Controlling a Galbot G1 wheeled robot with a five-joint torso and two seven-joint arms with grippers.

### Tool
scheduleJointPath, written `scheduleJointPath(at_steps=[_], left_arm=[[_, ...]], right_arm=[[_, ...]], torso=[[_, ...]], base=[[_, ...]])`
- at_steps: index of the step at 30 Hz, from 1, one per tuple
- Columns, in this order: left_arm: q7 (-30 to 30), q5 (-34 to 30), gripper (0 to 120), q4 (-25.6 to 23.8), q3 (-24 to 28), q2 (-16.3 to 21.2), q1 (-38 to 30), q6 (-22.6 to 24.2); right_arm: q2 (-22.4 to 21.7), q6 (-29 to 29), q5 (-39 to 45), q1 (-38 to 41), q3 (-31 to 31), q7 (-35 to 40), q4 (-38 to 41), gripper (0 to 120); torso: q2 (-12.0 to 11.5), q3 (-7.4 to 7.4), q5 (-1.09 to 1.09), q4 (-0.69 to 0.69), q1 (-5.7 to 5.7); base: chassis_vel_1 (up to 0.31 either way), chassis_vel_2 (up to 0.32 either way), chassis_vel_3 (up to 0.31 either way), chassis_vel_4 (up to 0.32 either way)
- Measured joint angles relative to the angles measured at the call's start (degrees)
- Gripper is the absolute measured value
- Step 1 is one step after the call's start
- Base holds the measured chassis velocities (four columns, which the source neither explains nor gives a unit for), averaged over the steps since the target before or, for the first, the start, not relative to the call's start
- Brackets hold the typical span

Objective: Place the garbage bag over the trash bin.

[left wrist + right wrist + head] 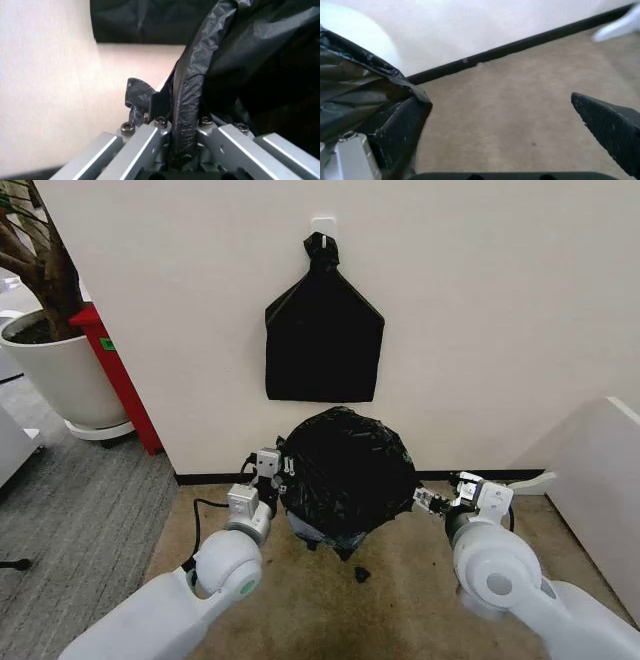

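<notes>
Bag draped over bin, both tools at its sides.
Left tool [283, 477] clamped on garbage bag [347, 470] edge; right tool [428, 501] fingers apart beside it, held above the floor.

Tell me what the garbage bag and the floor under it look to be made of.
Garbage bag: thin black plastic film, by its glossy crinkles and loose folds, a strip pinched in the left pincer. Floor: probably short-pile tan carpet, matte and finely textured, though hard flooring cannot be ruled out.

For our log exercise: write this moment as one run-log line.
left gripper: shut on garbage bag | right gripper: open beside bag | bag over trash bin
</notes>
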Motion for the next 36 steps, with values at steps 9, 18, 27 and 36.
scheduleJointPath(at_steps=[9,18,27,36], left_arm=[[2.2,-11.3,1,-2.4,-5.7,2.2,5.2,1.0],[0.5,-23.0,1,-5.7,-10.5,3.5,8.9,2.8],[-4.1,-33.6,1,-7.7,-11.8,2.9,10.0,3.3],[-8.0,-34.7,1,-3.2,-12.6,-0.1,9.0,-0.6]], right_arm=[[-2.8,-2.1,0.6,-3.6,6.1,-20.4,-3.0,100],[-4.1,-2.5,-4.9,-8.4,9.7,-40.2,-9.5,100],[-3.5,2.5,-12.1,-10.4,10.4,-50.3,-14.3,100],[-1.5,-1.5,8.7,-21.5,28.9,-35.6,0.0,100]], torso=[[0.0,0.0,-0.01,0.0,0.0],[0.0,0.0,0.01,-0.01,0.0],[0.0,0.0,0.01,0.0,0.0],[0.0,0.0,0.01,-0.01,0.0]], base=[[0.0,0.0,0.0,0.0],[0.0,0.0,0.0,0.0],[0.0,0.0,0.0,0.0],[0.0,0.0,0.0,0.0]])
